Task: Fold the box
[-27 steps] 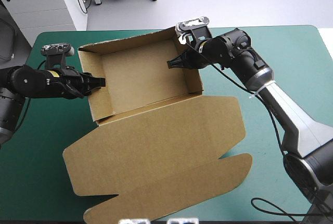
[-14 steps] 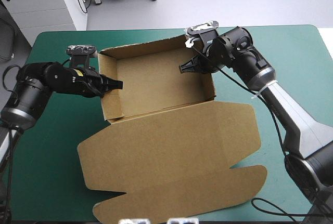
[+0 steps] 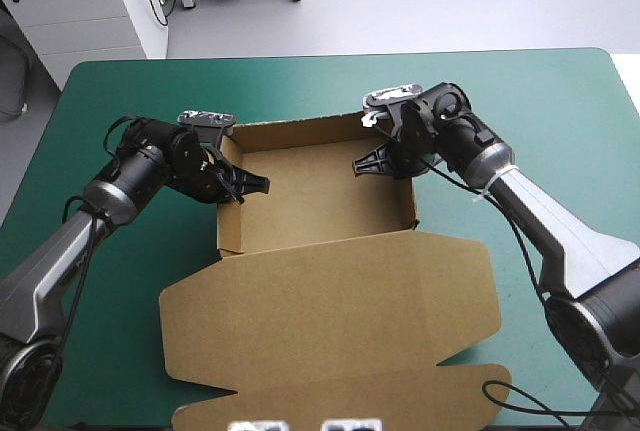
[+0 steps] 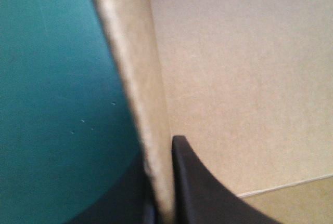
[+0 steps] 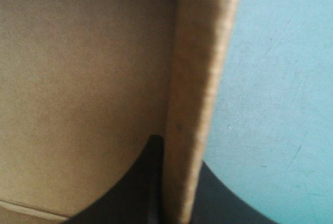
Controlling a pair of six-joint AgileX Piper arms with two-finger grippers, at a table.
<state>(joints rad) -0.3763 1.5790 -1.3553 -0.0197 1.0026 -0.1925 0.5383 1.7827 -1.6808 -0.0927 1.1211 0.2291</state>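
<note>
The brown box stands as an open tray in the middle of the teal-green table, its lid lying flat toward the near edge. My left gripper is shut on the box's left wall, one black finger inside and one outside. In the left wrist view that wall's edge runs up between my fingers. My right gripper is shut on the box's right wall near the far corner. The right wrist view shows the wall's edge clamped between the black fingers.
Bare teal-green cover lies to the left of the lid and along the far side of the table. A white cabinet stands beyond the far left corner.
Both grippers have carried the box rightward and nearer to the table's middle, turning it squarer to the table. The left gripper has shut on its wall; the right one's hold is unchanged.
</note>
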